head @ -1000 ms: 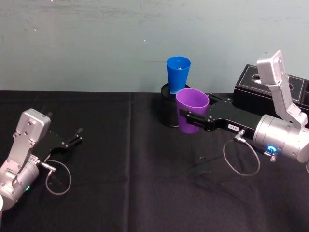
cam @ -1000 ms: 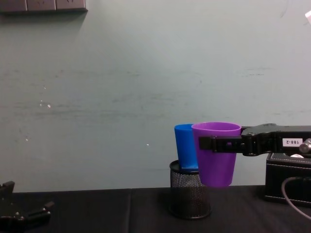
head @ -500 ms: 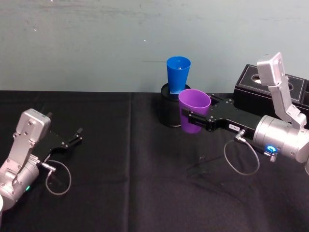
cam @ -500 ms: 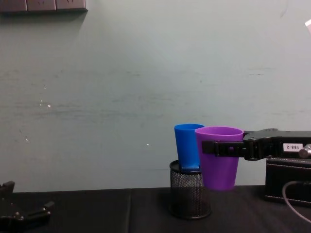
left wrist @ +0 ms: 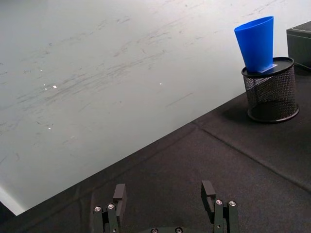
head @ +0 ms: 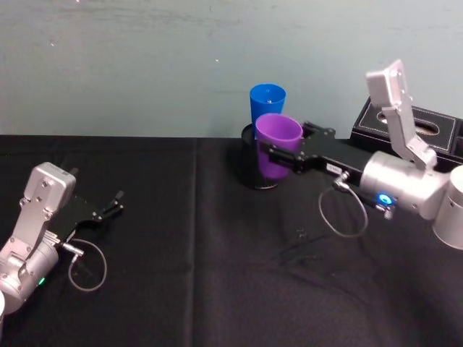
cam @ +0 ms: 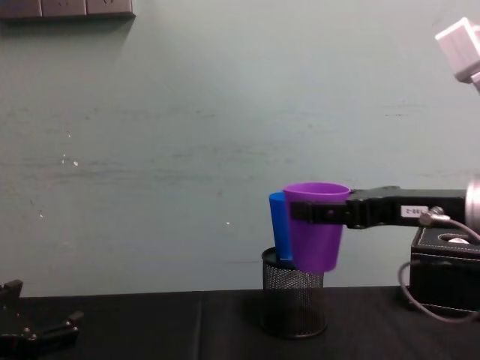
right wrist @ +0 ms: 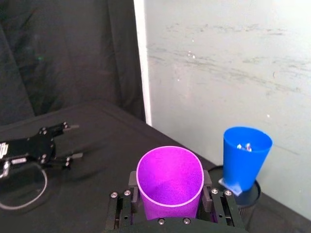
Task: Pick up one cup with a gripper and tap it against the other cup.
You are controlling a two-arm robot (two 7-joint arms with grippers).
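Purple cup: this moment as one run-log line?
right gripper: shut on purple cup, off table | blue cup: atop mesh holder | cups touching: cannot tell | left gripper: open, parked

In chest view the purple cup (cam: 315, 229) covers most of the blue cup (cam: 280, 225), leaving a thin strip, so can't tell whether they touch. Blue cup's base is resting on top of the mesh pen holder (cam: 292, 307), and sth small inside it in right wrist view is too tiny to ID. Left gripper (cam: 41, 330) is cut off at chest view's lower-left corner; right gripper's (cam: 298, 213) far finger is hidden behind the purple cup.
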